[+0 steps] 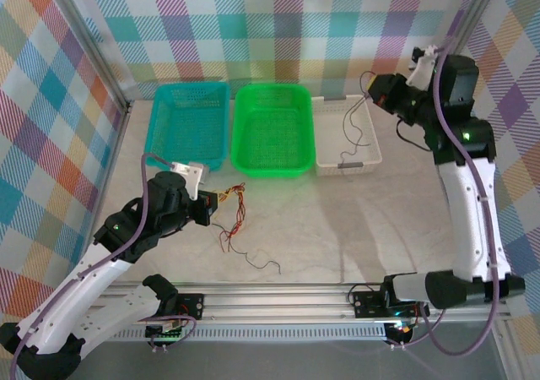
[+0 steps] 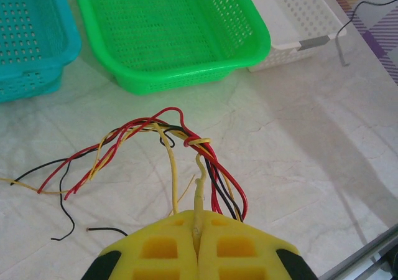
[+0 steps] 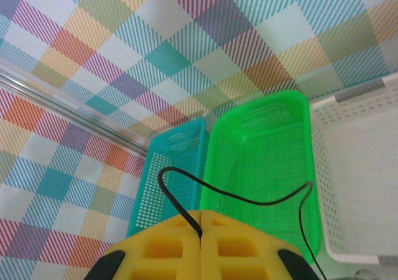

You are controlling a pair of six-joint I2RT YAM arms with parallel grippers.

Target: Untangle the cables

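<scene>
The cables look almost weightless and quite limp. Each is a hair-thin strand that bends wherever it is led and keeps a few soft kinks. They are unlikely to break, but a hard pull would probably tighten the knot rather than free it. A smooth sheath this thin could also slip out of a loose pinch. The best place to take hold seems to be a free end or a bare run clear of the crossings, so that one strand can be drawn out slowly along its own line.

The bunch is red, orange, yellow-tan and black. The strands arch together and are looped round one another at the crown, then fan out into loose tails across the pale marbled desk, just in front of the green basket and the teal basket.

The left tool is clenched on one yellow-tan wire that rises out of the tangle. One black wire is well apart from the rest. The right tool grips it tight and holds it high, and it dangles toward the white basket
</scene>
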